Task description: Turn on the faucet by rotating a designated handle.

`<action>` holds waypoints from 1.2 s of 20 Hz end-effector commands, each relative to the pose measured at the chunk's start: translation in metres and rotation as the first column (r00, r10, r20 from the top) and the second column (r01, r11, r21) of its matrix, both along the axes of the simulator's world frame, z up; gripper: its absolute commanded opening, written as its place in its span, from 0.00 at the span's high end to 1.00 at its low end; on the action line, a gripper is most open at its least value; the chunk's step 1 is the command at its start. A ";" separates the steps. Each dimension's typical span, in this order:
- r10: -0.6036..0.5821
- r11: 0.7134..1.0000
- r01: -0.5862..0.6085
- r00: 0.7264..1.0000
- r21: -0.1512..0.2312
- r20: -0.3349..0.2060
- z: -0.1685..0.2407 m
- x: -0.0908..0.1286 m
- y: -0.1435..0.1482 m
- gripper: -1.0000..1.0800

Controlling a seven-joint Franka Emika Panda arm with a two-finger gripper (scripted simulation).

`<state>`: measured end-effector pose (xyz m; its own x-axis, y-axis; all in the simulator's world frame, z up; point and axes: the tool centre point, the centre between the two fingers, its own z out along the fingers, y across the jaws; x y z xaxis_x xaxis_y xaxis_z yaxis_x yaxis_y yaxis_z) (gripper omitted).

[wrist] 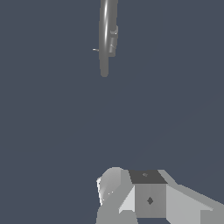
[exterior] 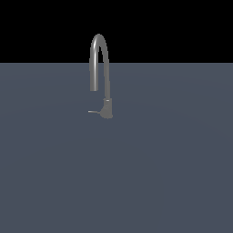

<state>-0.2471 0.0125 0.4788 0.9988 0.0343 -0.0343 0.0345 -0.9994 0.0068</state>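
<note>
The faucet (exterior: 107, 108) is slim grey metal with a tall arched spout and stands on the flat grey-blue floor in the middle of the exterior view. Its handle (exterior: 94, 112), a thin short lever, sticks out low from the base toward the exterior view's left. No arm or gripper appears in that view. The wrist view looks down the length of the faucet (wrist: 106, 35), with the handle (wrist: 95, 50) showing as a tiny spike beside it. Grey-white blocky parts of my gripper (wrist: 131, 192) fill the picture's edge, far from the faucet. Whether its fingers are apart is unclear.
A plain grey-blue floor (exterior: 164, 173) stretches around the faucet in every direction, meeting a black background behind it. No other objects show.
</note>
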 end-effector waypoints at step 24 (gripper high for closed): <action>0.406 0.830 -0.413 0.908 -0.375 -0.100 -0.056 0.075 0.035 1.00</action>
<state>-0.1791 0.0427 0.4295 0.9149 0.3835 -0.1259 0.4029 -0.8484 0.3435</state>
